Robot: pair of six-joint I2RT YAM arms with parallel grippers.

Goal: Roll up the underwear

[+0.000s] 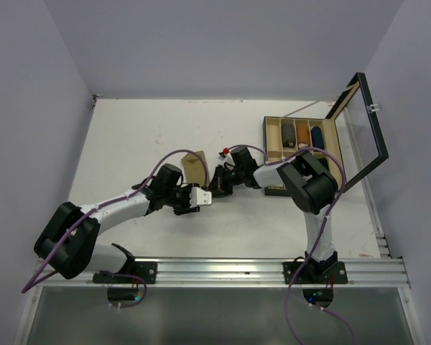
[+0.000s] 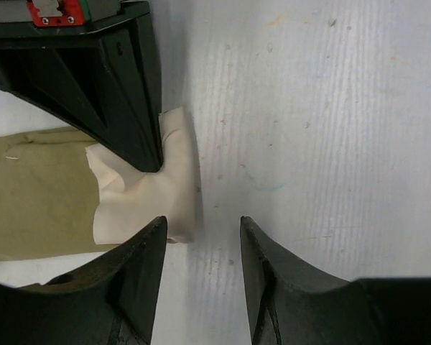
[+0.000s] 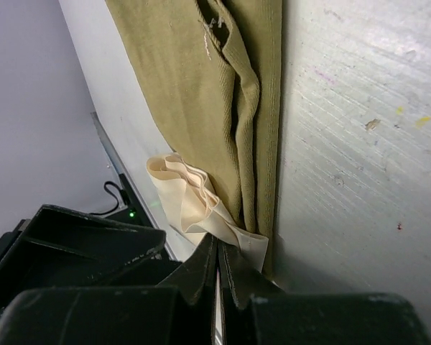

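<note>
We find the olive-tan underwear (image 1: 195,167) lying on the table (image 1: 144,136), left of centre, with its cream waistband (image 2: 169,194) bunched at the end by both grippers. Right gripper (image 3: 217,248): jaws closed, pinching the waistband's corner. Left gripper (image 2: 201,228): jaws apart, nothing between them, over bare table just beside the waistband. We note a wooden box (image 1: 266,144), lid raised, well apart to the right.

Olive-tan underwear (image 3: 201,86), folded lengthwise (cream waistband (image 2: 154,198) bunched)
</note>
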